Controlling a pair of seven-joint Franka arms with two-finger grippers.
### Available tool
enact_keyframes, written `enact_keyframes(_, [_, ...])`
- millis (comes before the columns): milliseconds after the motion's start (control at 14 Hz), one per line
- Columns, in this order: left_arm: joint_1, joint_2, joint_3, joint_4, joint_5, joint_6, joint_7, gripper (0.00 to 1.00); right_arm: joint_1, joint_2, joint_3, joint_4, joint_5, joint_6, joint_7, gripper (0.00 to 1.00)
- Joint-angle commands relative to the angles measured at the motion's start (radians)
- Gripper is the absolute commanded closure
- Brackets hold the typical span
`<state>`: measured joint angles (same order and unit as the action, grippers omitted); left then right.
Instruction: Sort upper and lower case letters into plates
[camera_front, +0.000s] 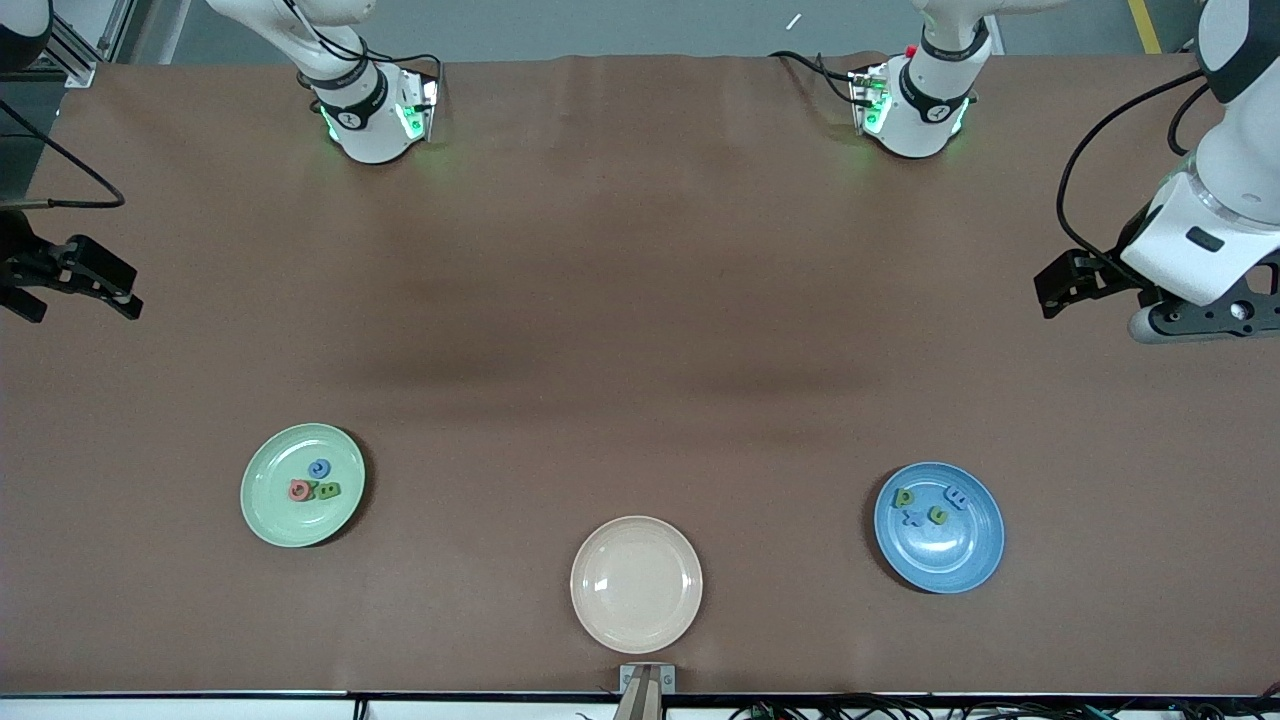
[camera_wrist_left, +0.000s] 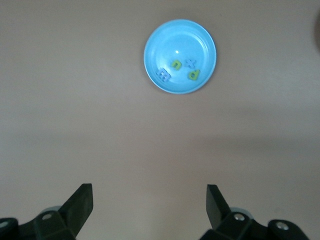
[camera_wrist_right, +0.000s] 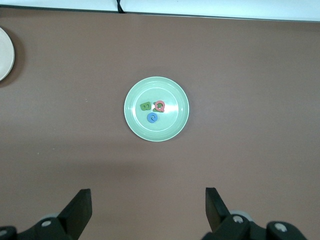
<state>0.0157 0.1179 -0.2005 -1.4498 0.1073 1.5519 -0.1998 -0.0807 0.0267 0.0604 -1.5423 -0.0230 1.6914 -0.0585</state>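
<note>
Open middle: a wide bare stretch of brown table (camera_front: 640, 300) lies between the arm bases and the three plates, with nothing on it.
Low obstacles: the pale green plate (camera_front: 268, 518), the cream plate (camera_front: 636, 612) and the blue plate (camera_front: 950, 560) sit well apart, with bare cloth between each pair.
Plate contents: small letters (camera_front: 316, 482) cluster in the green plate's centre; more letters (camera_front: 930, 505) lie in the blue plate.
Table ends: the right gripper (camera_front: 90, 280) and the left gripper (camera_front: 1075, 285) hang with fingers spread at the two ends.
</note>
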Motion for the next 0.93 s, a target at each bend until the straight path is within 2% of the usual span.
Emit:
enact_keyframes(0, [-0.005,-0.087,0.026,-0.102,-0.041,-0.010,0.020,0.00,-0.011,-0.016,0.007,-0.010,0.017,-0.057,-0.017,0.00])
enact_keyframes(286, [-0.002,-0.153,0.027,-0.152,-0.087,-0.010,0.020,0.00,-0.013,-0.016,0.006,-0.009,0.018,-0.067,-0.018,0.00])
enact_keyframes(429, [0.032,-0.170,0.020,-0.167,-0.101,0.000,0.022,0.00,-0.011,-0.016,0.007,-0.009,0.020,-0.065,-0.018,0.00])
enact_keyframes(857, [0.026,-0.195,0.019,-0.118,-0.110,-0.007,0.016,0.00,-0.011,-0.014,0.006,-0.009,0.020,-0.065,-0.020,0.00])
